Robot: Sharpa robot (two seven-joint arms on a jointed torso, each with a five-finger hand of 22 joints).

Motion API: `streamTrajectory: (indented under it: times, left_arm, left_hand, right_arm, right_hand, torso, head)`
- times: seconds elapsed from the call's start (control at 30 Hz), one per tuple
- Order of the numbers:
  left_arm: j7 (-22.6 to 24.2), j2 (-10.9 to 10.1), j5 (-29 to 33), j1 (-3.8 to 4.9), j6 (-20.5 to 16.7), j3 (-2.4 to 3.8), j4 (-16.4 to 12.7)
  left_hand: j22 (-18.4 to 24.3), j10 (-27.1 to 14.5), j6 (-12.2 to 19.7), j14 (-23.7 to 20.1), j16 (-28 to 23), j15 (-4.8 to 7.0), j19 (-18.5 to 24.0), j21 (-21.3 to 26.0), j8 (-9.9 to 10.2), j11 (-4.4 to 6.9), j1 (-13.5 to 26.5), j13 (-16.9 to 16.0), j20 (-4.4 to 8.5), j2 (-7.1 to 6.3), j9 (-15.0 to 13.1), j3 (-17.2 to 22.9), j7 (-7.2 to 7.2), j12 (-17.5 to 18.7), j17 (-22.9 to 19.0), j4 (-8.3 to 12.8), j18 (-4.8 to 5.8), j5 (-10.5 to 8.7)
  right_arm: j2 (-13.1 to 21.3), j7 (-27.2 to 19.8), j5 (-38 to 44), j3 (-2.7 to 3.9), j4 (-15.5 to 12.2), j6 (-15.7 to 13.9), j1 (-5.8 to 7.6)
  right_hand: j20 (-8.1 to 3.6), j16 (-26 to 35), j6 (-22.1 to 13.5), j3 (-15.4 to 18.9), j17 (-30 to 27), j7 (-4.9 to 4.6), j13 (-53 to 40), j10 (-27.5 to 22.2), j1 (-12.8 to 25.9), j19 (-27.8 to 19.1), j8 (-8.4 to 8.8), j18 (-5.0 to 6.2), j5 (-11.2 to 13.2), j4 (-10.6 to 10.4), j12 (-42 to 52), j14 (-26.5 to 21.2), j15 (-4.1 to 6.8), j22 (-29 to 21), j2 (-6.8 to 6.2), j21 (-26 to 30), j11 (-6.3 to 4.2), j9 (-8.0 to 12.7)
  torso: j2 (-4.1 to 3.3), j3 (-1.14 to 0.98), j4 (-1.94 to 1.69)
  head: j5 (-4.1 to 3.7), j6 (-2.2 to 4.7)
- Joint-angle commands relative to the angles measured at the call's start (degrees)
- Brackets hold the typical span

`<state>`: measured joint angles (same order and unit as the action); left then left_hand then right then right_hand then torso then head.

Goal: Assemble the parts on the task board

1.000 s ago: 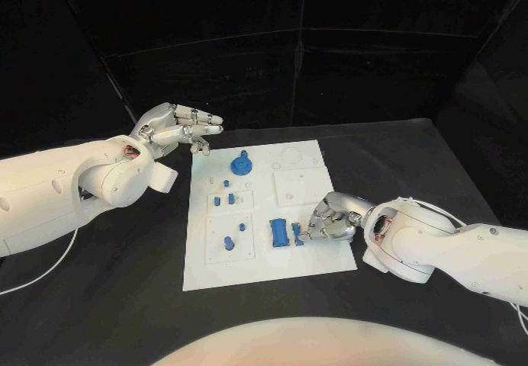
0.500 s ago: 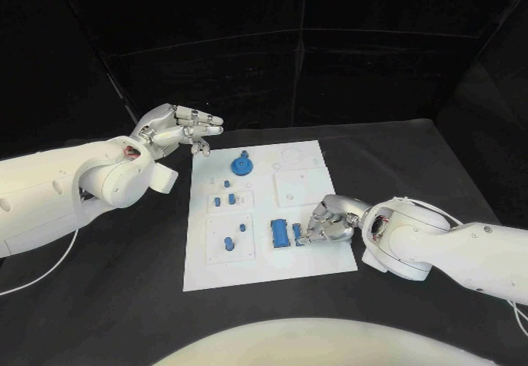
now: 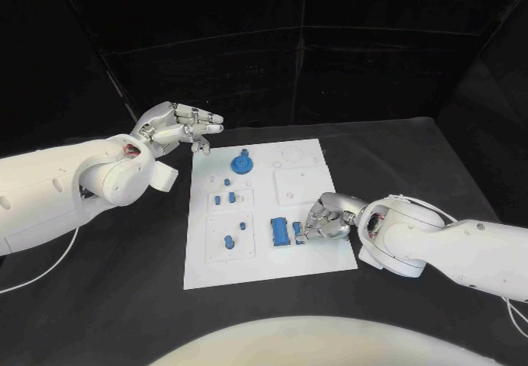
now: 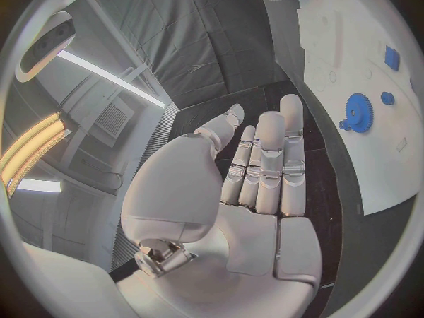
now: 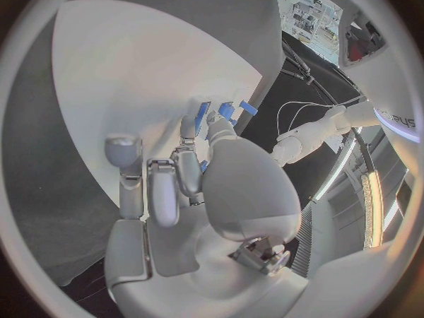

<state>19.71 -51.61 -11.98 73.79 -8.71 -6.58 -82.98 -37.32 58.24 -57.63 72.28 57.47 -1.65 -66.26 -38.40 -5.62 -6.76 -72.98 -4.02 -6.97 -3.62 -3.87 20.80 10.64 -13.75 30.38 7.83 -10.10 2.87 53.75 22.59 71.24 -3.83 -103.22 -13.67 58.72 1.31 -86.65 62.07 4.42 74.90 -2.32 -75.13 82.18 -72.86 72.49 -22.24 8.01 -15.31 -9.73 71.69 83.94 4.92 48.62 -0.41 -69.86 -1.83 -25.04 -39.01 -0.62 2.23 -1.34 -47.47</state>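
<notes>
The white task board (image 3: 311, 261) lies in the middle of the table. On it stand a blue gear-like part (image 3: 241, 162), several small blue pegs (image 3: 229, 242) and a blue block (image 3: 281, 231). My right hand (image 3: 326, 219) bends down over the board's near right area. Its fingertips pinch a small blue part (image 3: 298, 232) right beside the block, and blue pieces (image 5: 221, 112) show at the fingertips (image 5: 188, 126) in the right wrist view. My left hand (image 3: 176, 128) hovers raised beyond the board's far left corner. Its fingers (image 4: 265, 155) are stretched out and hold nothing. The gear (image 4: 357, 111) lies past them.
One blank square inset occupies the board's right half, behind my right hand. Black table (image 3: 121, 297) surrounds the board on all sides. A white cable (image 3: 44, 274) trails under my left arm.
My right hand has edged slightly left, toward the blue block, with its fingertips staying on the small blue part. My left hand has barely moved.
</notes>
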Motion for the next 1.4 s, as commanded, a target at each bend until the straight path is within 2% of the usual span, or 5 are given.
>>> streamTrajectory:
  times: [0.03,0.47,0.87,1.03,1.4]
  left_arm:
    - [0.37,-0.03,0.16,0.08,0.44,0.03,-0.10]
    - [0.44,0.01,0.16,0.07,0.39,0.03,0.02]
    - [1.02,0.35,3.26,0.06,-0.28,-0.01,0.59]
    - [2.25,0.86,6.12,-0.02,-1.48,-0.10,0.93]
    - [7.69,2.94,13.91,-1.08,-3.87,-0.19,3.42]
  left_hand:
    - [0.07,-0.49,0.38,-0.28,-0.14,0.00,-0.09,0.29,0.31,-0.09,0.39,-0.06,-0.34,0.38,0.00,0.04,0.04,-0.30,-0.06,-0.25,-0.34,-0.11]
    - [0.13,-0.59,0.41,-0.31,-0.12,0.00,-0.12,0.36,0.28,-0.08,0.38,-0.08,-0.35,0.42,0.00,-0.01,0.02,-0.43,-0.13,-0.30,-0.35,-0.11]
    - [0.51,-0.63,0.57,-1.66,-1.25,-0.28,0.50,1.04,0.26,-0.15,2.37,-0.19,-0.58,-0.01,-0.01,-1.53,0.09,-0.93,-1.78,-1.66,-0.22,-0.17]
    - [2.62,-1.30,0.86,-8.24,-4.41,-1.11,5.28,5.13,0.11,-0.51,2.70,-0.50,-1.39,0.00,-0.07,-5.04,0.25,-2.21,-3.54,-3.04,-0.02,-0.15]
    - [10.30,-2.24,2.11,-19.12,-19.58,-3.73,15.63,17.09,0.35,-1.46,1.15,0.22,-4.15,1.53,0.04,-10.24,0.21,-2.67,-12.34,-4.60,0.20,-0.18]
  right_arm:
    - [-0.05,0.17,1.21,0.01,-0.07,-0.63,0.06]
    - [0.60,-4.01,-0.57,0.02,-0.27,-3.09,0.08]
    - [0.72,-23.96,-27.10,0.10,5.64,-11.59,1.87]
    - [-1.92,-33.03,-40.17,0.13,11.80,-12.36,3.83]
    - [-9.62,-44.35,-51.87,0.33,24.74,-7.35,6.22]
  right_hand:
    - [-0.22,-0.10,-0.31,-0.07,8.47,0.27,0.11,0.07,-0.56,-0.16,-0.16,-0.63,-0.28,0.39,0.18,4.74,0.49,0.05,0.02,0.26,-0.18,-0.06]
    - [-0.11,1.20,-1.43,0.54,6.03,-0.21,2.15,-1.42,-0.97,-1.89,0.29,-0.09,-1.17,0.77,-2.53,4.19,0.26,-3.44,-0.01,2.22,0.19,0.02]
    - [2.02,11.73,-8.48,1.65,-9.50,-3.54,14.78,-11.20,-4.04,-10.56,4.02,2.46,-2.71,2.62,-18.41,0.33,-2.06,-20.16,1.24,13.78,2.99,1.64]
    - [3.48,37.43,-10.67,0.54,-38.57,-5.16,28.32,-22.70,-6.65,-14.92,5.77,2.21,-2.03,3.95,-35.39,-10.65,-3.69,-24.22,2.63,21.11,4.52,3.00]
    - [9.85,64.50,-11.75,-4.22,-51.92,-8.82,52.74,-26.76,-9.76,-26.68,12.53,1.32,2.32,4.98,-54.75,-25.91,-10.38,-35.56,2.76,41.28,9.59,10.66]
  torso:
    - [0.03,-0.01,-0.04]
    - [0.19,0.06,-0.11]
    - [0.97,0.34,-0.10]
    - [1.58,0.45,-0.15]
    - [2.69,0.47,-0.71]
  head:
    - [0.04,-0.08]
    - [-0.27,0.53]
    - [-0.64,2.52]
    - [-0.74,4.22]
    - [-0.48,9.28]
